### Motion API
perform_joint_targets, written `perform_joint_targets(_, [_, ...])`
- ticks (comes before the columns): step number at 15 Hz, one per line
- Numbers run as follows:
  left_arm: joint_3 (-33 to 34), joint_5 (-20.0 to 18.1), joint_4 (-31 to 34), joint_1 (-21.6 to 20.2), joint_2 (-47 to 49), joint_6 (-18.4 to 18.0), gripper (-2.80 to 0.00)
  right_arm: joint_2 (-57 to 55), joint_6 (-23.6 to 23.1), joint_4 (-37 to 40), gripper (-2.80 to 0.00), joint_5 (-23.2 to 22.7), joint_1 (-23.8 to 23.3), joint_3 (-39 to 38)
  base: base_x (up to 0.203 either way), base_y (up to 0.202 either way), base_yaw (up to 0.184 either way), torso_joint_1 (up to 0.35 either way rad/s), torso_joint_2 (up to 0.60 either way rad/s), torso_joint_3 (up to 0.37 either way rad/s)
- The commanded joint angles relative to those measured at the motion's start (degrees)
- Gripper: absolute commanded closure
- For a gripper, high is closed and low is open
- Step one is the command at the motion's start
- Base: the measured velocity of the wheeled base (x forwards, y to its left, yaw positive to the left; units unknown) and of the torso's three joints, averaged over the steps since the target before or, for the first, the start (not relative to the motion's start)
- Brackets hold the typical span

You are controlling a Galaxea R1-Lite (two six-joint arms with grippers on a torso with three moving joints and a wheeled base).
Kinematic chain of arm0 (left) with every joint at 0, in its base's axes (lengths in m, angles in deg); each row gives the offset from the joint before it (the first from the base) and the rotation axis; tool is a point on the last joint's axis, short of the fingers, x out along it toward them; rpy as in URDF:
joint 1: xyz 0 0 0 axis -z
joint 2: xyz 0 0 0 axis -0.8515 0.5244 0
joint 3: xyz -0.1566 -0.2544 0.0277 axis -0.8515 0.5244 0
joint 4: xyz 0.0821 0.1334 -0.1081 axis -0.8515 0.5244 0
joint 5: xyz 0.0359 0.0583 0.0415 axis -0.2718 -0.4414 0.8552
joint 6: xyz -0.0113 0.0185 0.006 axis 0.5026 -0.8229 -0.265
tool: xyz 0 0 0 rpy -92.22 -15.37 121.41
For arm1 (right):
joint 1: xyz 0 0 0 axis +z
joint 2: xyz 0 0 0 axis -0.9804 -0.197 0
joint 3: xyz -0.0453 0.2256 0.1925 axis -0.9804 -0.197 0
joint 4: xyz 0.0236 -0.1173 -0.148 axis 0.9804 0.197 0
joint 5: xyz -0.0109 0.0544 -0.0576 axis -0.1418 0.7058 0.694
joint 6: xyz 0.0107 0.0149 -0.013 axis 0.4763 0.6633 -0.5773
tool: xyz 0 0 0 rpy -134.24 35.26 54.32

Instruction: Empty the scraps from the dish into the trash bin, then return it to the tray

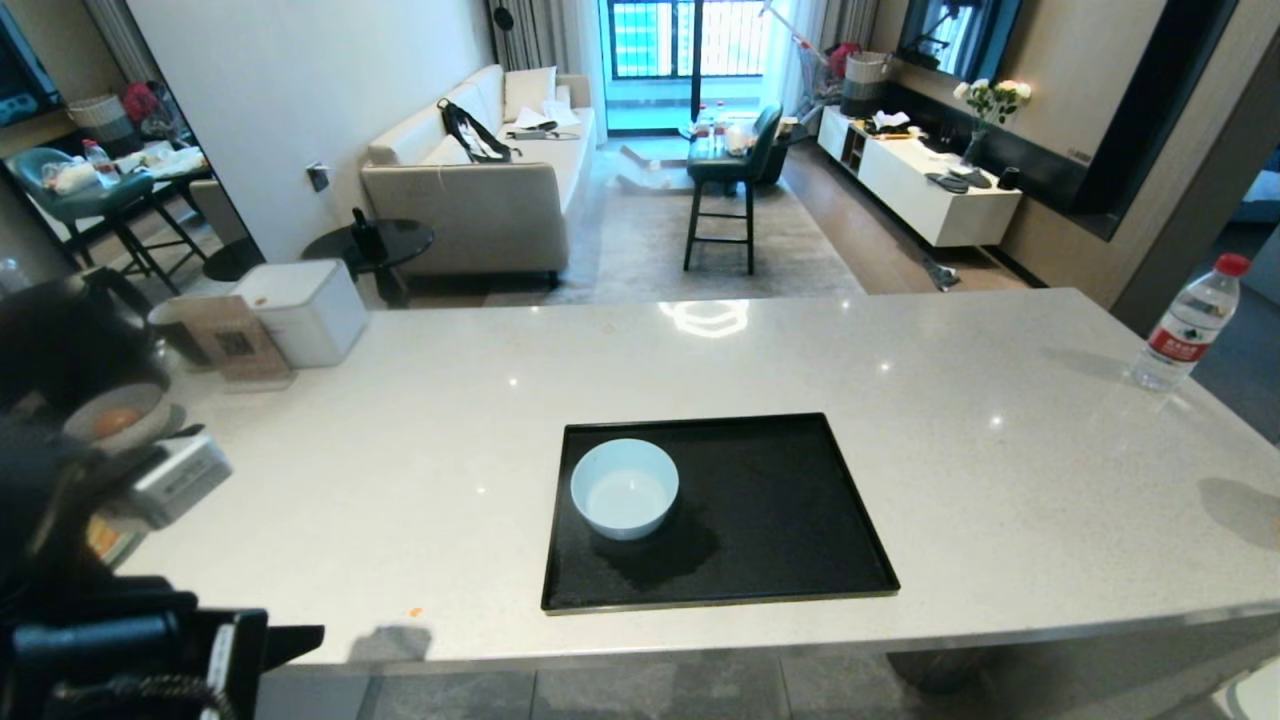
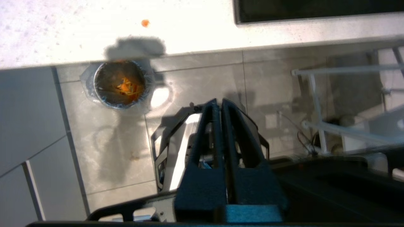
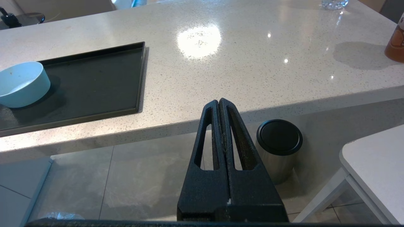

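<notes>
Trash bin (image 2: 120, 84) rim partly under the table (image 2: 63, 37) edge, tray (image 2: 315, 9) cut by the frame, dish (image 3: 22, 83) cropped at the side, scraps (image 2: 126, 86) a blurred orange heap

Pale-blue dish (image 1: 624, 487); black tray (image 1: 780, 520); speckled white counter (image 1: 450, 430); orange scraps (image 2: 126, 85).

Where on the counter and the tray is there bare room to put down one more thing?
The tray is bare to the right of the bowl. The counter is bare between the tray and the water bottle, and behind the tray. The far left corner is crowded: a white box, a sign and a dish of food.
</notes>
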Motion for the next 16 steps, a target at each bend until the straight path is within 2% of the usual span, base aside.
perform_joint_targets(1, [7.38, -0.02, 0.15, -0.06, -14.73, 0.23, 0.0, 0.02, 0.04, -0.02, 0.0, 0.02, 0.01, -0.02, 0.0, 0.0, 0.0, 0.0, 0.0, 0.0])
perform_joint_targets(4, [14.8, -0.08, 0.13, -2.1, -31.07, -0.02, 0.0, 0.02, 0.04, -0.02, 0.0, 0.02, 0.01, -0.02, 0.0, 0.0, 0.0, 0.0, 0.0, 0.0])
perform_joint_targets(7, [21.23, 0.17, -0.33, -9.61, -45.24, -2.42, 0.0, 0.02, 0.04, -0.02, 0.0, 0.02, 0.01, -0.02, 0.0, 0.0, 0.0, 0.0, 0.0, 0.0])
perform_joint_targets(8, [24.06, 0.2, -2.43, -11.17, -46.84, -4.82, 0.0, 0.02, 0.04, -0.02, 0.0, 0.02, 0.01, -0.02, 0.0, 0.0, 0.0, 0.0, 0.0, 0.0])
perform_joint_targets(9, [27.16, 0.38, -7.32, -12.5, -46.92, -8.52, 0.0, 0.02, 0.04, -0.02, 0.0, 0.02, 0.01, 0.06, 0.0, 0.0, 0.0, 0.0, 0.0, 0.0])
perform_joint_targets(13, [39.13, 0.13, -28.61, -24.74, -47.9, -20.13, 0.0, 0.02, 0.04, -0.02, 0.0, 0.02, 0.01, -0.02, 0.0, 0.0, 0.0, 0.0, 0.0, 0.0])
perform_joint_targets(14, [39.69, 0.04, -29.97, -25.34, -50.43, -21.26, 0.0, 0.02, 0.04, -0.02, 0.0, 0.02, 0.01, -0.02, 0.0, 0.0, 0.0, 0.0, 0.0, 0.0])
perform_joint_targets(16, [39.63, -0.53, -26.52, -25.62, -58.25, -22.1, 0.0, 0.02, 0.04, -0.02, 0.0, 0.02, 0.01, -0.02, 0.0, 0.0, 0.0, 0.0, 0.0, 0.0])
